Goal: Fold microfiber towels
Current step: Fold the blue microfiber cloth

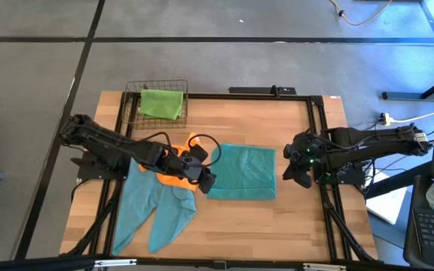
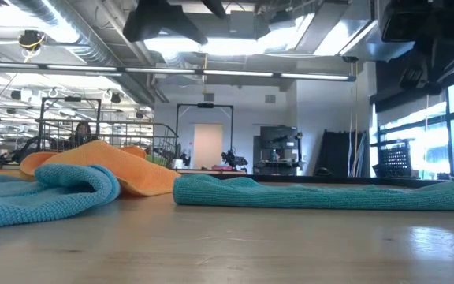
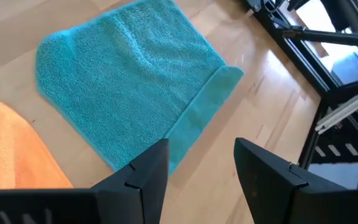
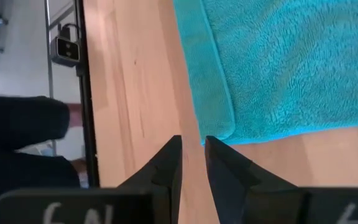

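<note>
Looking across your wooden desk (image 1: 292, 218) from its front edge, you have a limp teal microfiber towel (image 1: 157, 207) draped there on the left, its two lobes hanging toward you. Just behind it, your left arm reaches in low from the left side, elbow bent, forearm angled toward the middle. Its left tool (image 3: 201, 168) hovers with its fingers (image 3: 145, 174) spread apart and nothing between them, above the near left corner of the folded teal microfiber towel (image 1: 241, 172). That folded towel lies flat as a neat rectangle in the centre of the desk, a hemmed edge showing along one side. A crumpled orange microfiber towel (image 1: 178, 167) sits under and beside your left wrist, touching the draped teal one and stopping just short of the folded one's left edge.

On the right, your right arm stretches in from beyond the desk's right edge, folded back on itself, with the right tool (image 4: 192, 163) held just off the folded towel's right side. Its fingers (image 4: 169, 165) stand nearly together over bare wood, gripping nothing.

Farthest back, a lime green microfiber towel (image 1: 161, 104) rests inside a wire basket (image 1: 130, 96) at the rear left corner.
</note>
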You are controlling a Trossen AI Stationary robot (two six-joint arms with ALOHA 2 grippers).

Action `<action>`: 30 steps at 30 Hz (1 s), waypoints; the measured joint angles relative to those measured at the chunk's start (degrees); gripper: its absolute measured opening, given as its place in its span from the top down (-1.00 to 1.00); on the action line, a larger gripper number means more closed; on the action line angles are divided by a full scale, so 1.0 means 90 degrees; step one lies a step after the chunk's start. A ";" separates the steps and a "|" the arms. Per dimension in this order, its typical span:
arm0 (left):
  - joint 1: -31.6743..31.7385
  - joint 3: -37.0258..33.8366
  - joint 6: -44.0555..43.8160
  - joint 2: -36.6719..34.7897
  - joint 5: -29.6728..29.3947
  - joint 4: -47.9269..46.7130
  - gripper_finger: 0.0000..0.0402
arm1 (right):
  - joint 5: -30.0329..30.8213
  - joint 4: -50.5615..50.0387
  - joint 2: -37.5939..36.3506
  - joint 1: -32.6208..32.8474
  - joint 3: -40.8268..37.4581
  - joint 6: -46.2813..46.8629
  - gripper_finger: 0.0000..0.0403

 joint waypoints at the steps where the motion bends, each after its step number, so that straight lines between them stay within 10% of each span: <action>1: 0.0027 0.0000 0.0092 0.0000 0.0091 -0.0002 0.13 | 0.0034 0.0018 0.0000 0.0033 0.0000 0.0066 0.64; 10: 0.0337 0.0000 0.1010 -0.0026 0.1443 -0.0076 0.13 | 0.0293 0.0046 0.0001 0.0230 0.0000 0.0568 0.64; 30: 0.0335 -0.0293 0.2448 0.0000 0.1785 -0.0431 0.13 | 0.1507 0.0582 0.1496 0.1486 0.0000 0.1344 0.33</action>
